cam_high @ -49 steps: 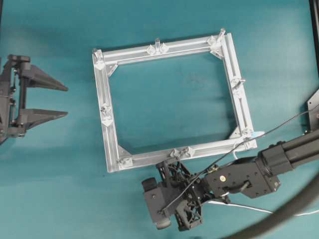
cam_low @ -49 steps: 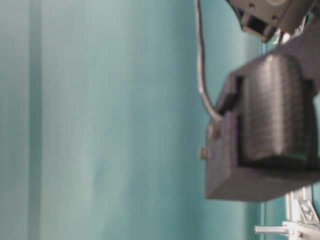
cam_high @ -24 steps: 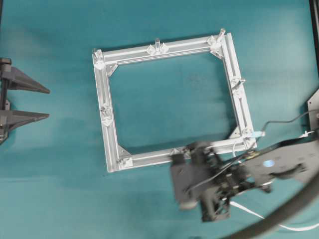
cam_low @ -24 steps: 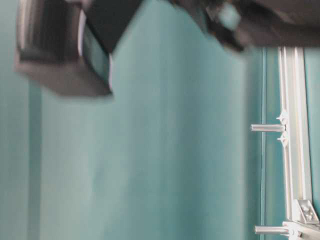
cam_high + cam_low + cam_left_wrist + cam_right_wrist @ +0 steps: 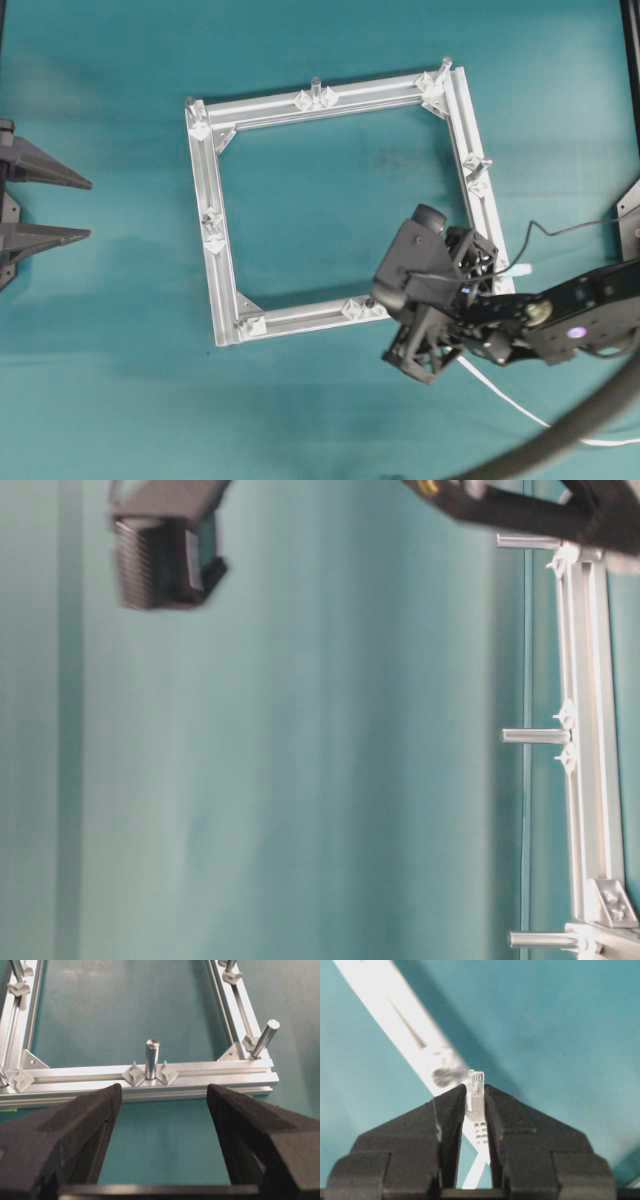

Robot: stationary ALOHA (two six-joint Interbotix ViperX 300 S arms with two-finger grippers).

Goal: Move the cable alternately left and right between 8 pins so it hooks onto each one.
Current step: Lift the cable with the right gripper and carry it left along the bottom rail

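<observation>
- Closest thing in the right wrist view: the right gripper [image 5: 475, 1105] has its two black fingers [image 5: 447, 1115] pinched on the small clear plug [image 5: 476, 1091] at the end of the cable [image 5: 472, 1176], and the plug's tip pokes out just past the fingertips.
- Right behind the plug there's a blurry bright bar of the frame [image 5: 395, 1015], running diagonally.
- From overhead, that same gripper [image 5: 432, 300] sits over the frame's lower right corner, and the white cable [image 5: 510, 398] trails off toward the lower right across the teal table [image 5: 120, 400].
- The left gripper [image 5: 55, 208] is way off at the left edge, well apart from everything, jaws spread wide with nothing between them.
- The left wrist view looks through those open fingers [image 5: 75, 1130] at the nearest rail, with one of the pins [image 5: 151, 1058] standing upright in its middle.
- Farther out, more pins sit at the corners and side middles of the square silver frame [image 5: 325, 110]. No cable is hooked on any pin I can see.
</observation>
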